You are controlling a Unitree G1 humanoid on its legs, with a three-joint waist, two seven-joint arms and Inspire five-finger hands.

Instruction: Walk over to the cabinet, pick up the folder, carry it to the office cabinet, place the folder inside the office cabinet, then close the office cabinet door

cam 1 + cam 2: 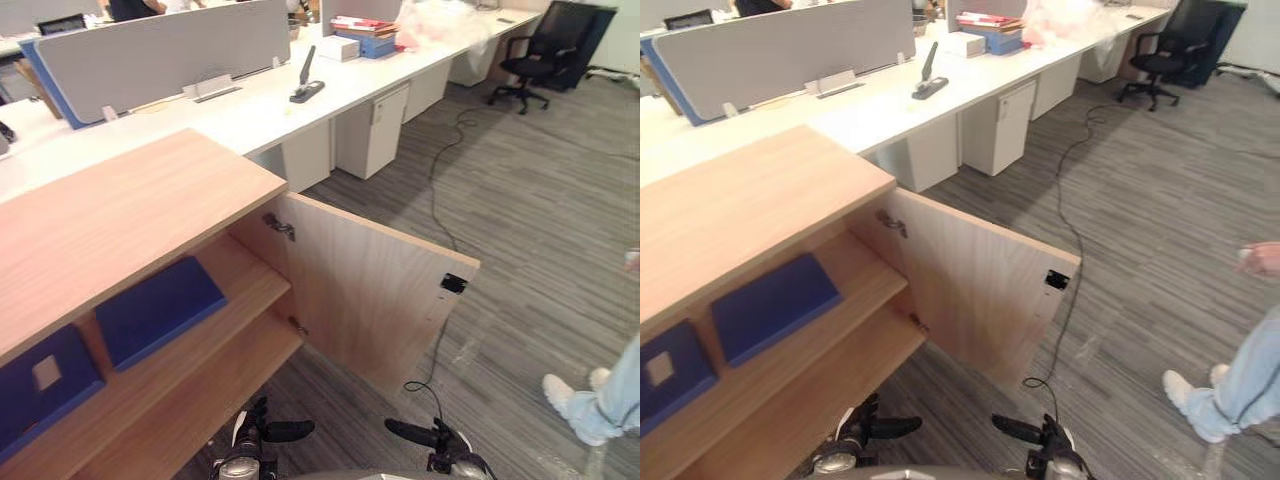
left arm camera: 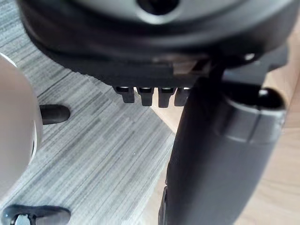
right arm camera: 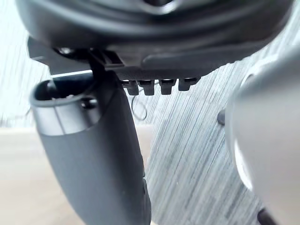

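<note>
A wooden office cabinet (image 1: 110, 220) stands at the left with its door (image 1: 370, 290) swung wide open toward the carpet. On its upper shelf lies a blue folder (image 1: 160, 310), flat, near the open side. A second blue folder with a white label (image 1: 40, 385) lies further left on the same shelf. My left hand (image 1: 272, 432) and right hand (image 1: 425, 436) hang low in front of the cabinet, both empty, thumbs pointing toward each other. In the wrist views the left hand (image 2: 220, 154) and right hand (image 3: 93, 154) show relaxed fingers over the carpet, holding nothing.
A long white desk (image 1: 250, 110) with a grey divider runs behind the cabinet, carrying a black stapler (image 1: 307, 85) and stacked books (image 1: 365, 35). A white pedestal (image 1: 375, 130) sits under it. A black chair (image 1: 545, 45) is far right. A person's leg and shoe (image 1: 590, 400) stand at the right edge.
</note>
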